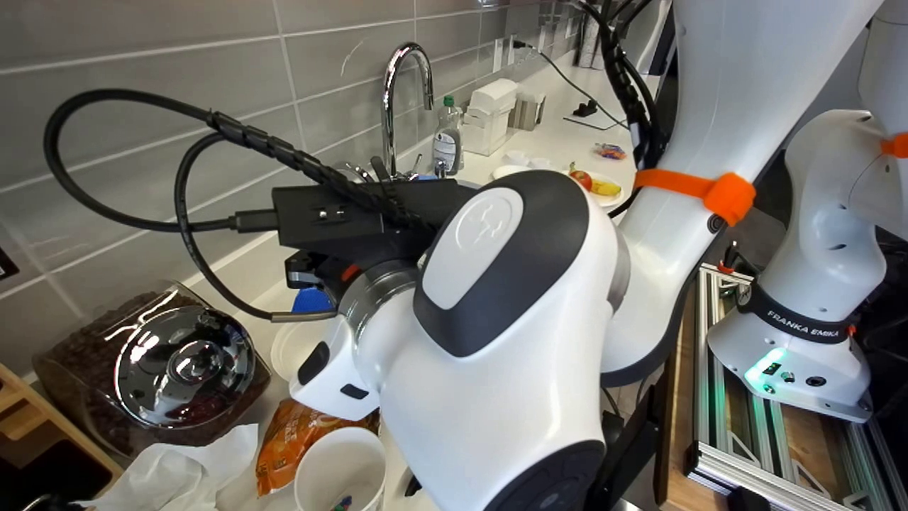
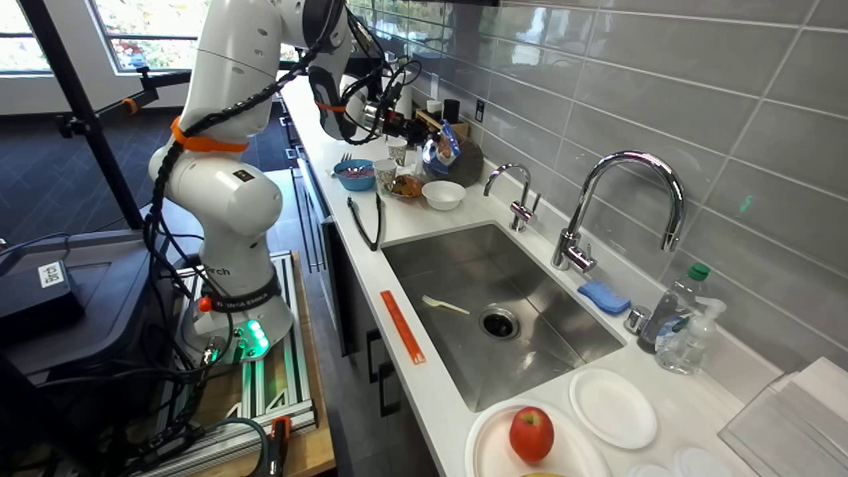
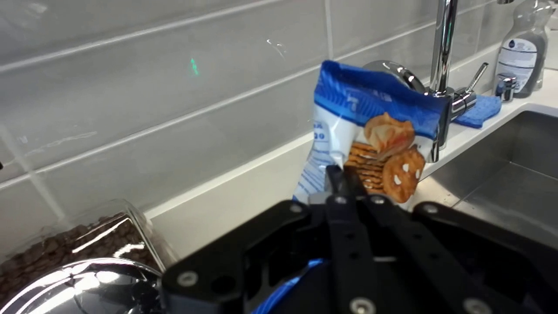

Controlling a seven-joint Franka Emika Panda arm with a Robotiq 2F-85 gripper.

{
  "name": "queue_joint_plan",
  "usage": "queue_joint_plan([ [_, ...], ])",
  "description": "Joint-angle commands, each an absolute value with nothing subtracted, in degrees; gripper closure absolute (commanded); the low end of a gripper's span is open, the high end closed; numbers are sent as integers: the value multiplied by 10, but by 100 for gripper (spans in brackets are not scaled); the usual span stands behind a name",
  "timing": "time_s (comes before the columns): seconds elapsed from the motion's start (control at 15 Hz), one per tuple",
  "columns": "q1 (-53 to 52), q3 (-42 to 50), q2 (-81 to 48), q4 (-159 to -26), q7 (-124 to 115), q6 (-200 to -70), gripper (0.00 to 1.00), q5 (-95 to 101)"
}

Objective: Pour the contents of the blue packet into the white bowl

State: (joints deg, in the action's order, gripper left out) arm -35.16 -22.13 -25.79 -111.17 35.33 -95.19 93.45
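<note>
Holding the blue packet [image 3: 379, 117]: the pour is apparently being prepared; no contents are being seen falling.
Gripper [image 3: 346, 174]: its jaws are being pressed together on the packet.
Packet edge: the packet is being held up and tilted, its blue edge being pointed away from the jaws; whether it is being left open cannot be told.
White bowl [image 2: 444, 195]: it is being seen beyond the sink [image 2: 470, 348] in an exterior view, just right of the orange bag [image 2: 406, 185]; no contents are being made out inside, and whether the packet is being held straight above cannot be told.
Packet to bowl: centring is probably being called for next, then a slow wrist turn until the packet's mouth is being aimed down.
Packet print: white letters on blue are being blurred past reading; a pretzel-like snack picture is being displayed below them.
Orange bag print: no word is being made out.
Soap bottle [image 3: 521, 56]: at the far right, a white label is being presented, too small to be read.
Robot base [image 1: 801, 362]: "FRANKA EMIKA" is being displayed.
</note>
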Motion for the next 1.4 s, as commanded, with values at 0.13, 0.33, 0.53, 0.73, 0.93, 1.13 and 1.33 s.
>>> queue_joint_plan([
  [0.13, -361, -218, -266, -1114, 371, -929, 100, 960],
  [0.33, -362, -217, -268, -1114, 374, -923, 100, 967],
  [0.53, -361, -216, -273, -1113, 371, -919, 100, 972],
  [0.73, -361, -215, -275, -1112, 368, -919, 100, 971],
  [0.93, -361, -216, -275, -1113, 371, -919, 100, 970],
  [1.13, -361, -217, -273, -1113, 373, -921, 100, 968],
  [1.33, -359, -219, -272, -1114, 372, -930, 100, 965],
])
